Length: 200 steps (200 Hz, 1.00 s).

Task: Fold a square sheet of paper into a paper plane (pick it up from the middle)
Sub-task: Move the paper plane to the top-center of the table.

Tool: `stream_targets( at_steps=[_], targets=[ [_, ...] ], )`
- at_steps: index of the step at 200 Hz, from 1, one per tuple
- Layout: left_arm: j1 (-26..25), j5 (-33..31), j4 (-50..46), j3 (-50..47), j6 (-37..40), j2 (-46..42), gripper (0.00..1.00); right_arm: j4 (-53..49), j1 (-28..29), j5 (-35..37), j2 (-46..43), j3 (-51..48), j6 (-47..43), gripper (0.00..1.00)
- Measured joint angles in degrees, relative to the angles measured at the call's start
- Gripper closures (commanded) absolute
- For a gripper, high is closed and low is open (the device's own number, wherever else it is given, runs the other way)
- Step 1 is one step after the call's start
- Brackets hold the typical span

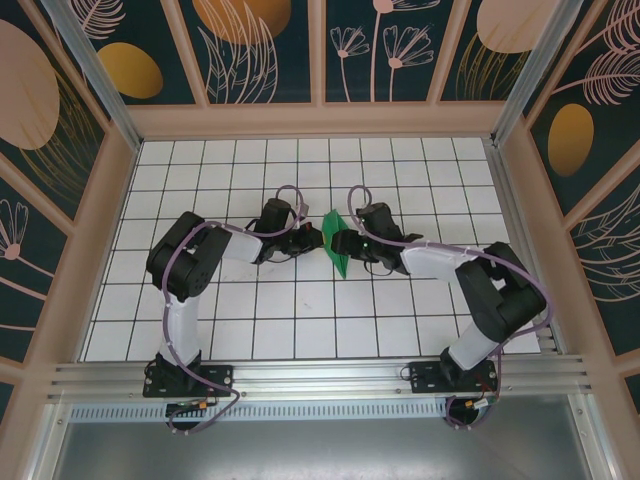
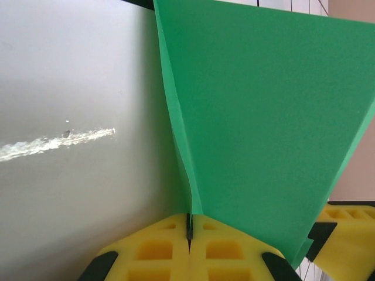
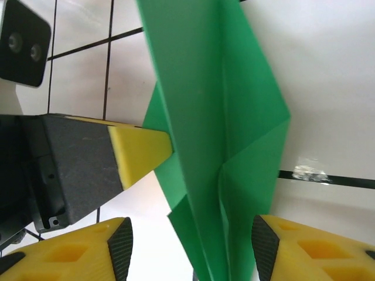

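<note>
tabletop point(image 1: 300, 320) white-gridded, walls point(image 1: 260, 50) floral; left jaws pinch green paper point(image 1: 333, 226), right jaws spread.

Mid-table: folded green paper point(image 1: 337, 243), flanked on both sides.
Its long axis is run roughly 12 to 6 o'clock; the left gripper point(image 1: 314, 241) is placed at its 9 o'clock, the right gripper point(image 1: 347, 243) at its 3 o'clock, over the white grid table point(image 1: 300, 320).

Paper point(image 1: 337, 245) stands on edge over the middle of the table point(image 1: 300, 320), between both tools. Its near edge sits clamped in the left gripper point(image 2: 189, 233), the rest reaching ahead and right. It also runs through the right gripper point(image 3: 192, 234), one jaw on either side.
</note>
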Motion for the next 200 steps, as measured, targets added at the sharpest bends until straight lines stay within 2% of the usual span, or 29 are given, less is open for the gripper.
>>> stream_targets(
  at_steps=[76,115,162,200],
  targets=[
    [0.0,0.0,-0.6,0.3,0.3,0.0,1.00,-2.9,1.9,0.3,5.4,4.5,-1.5,0.51],
    [0.0,0.0,-0.7,0.3,0.3,0.0,1.00,-5.5,4.0,5.3,7.2,6.3,-2.1,0.63],
    [0.1,-1.0,-2.1,0.3,0.3,-1.2,0.79,-9.3,5.3,11.8,9.8,9.0,-1.6,0.85],
    [3.1,-2.7,-4.7,-1.6,0.6,-7.5,0.65,-11.8,5.9,15.4,10.7,10.7,-1.1,0.94]
  ],
)
